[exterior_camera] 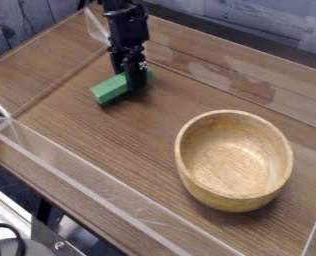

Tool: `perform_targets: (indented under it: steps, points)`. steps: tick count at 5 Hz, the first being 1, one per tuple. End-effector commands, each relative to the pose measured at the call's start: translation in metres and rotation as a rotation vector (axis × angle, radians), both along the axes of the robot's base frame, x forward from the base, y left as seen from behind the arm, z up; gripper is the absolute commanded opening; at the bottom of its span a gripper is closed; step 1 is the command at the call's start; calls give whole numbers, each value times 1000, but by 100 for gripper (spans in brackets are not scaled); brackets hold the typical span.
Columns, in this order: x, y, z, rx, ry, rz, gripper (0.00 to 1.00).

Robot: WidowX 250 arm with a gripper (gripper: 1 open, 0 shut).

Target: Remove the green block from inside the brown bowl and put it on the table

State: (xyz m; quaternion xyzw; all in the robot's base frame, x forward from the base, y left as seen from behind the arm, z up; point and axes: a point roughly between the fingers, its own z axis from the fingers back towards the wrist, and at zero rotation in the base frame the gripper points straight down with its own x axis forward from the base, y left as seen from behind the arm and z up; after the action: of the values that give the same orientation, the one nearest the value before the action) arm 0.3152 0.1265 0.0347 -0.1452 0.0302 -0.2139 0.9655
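Note:
The green block [111, 90] sits at table height at the back left, its right end between the fingers of my gripper [133, 76], which comes straight down from above and is shut on it. Whether the block's underside touches the table [107, 160] I cannot tell. The brown bowl [234, 159] stands empty at the front right, well apart from the gripper and the block.
Low clear plastic walls [67, 170] border the tabletop along the front left and back edges. Bare wood lies between the block and the bowl.

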Motion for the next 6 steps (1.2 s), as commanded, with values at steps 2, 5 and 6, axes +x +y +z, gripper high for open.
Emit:
perform_targets:
  steps: [2, 5, 6]
  points:
    - [6, 15, 28, 38, -111, -67, 0]
    - [14, 1, 25, 3, -125, 19, 0]
    - [21, -3, 30, -9, -128, 41, 0]
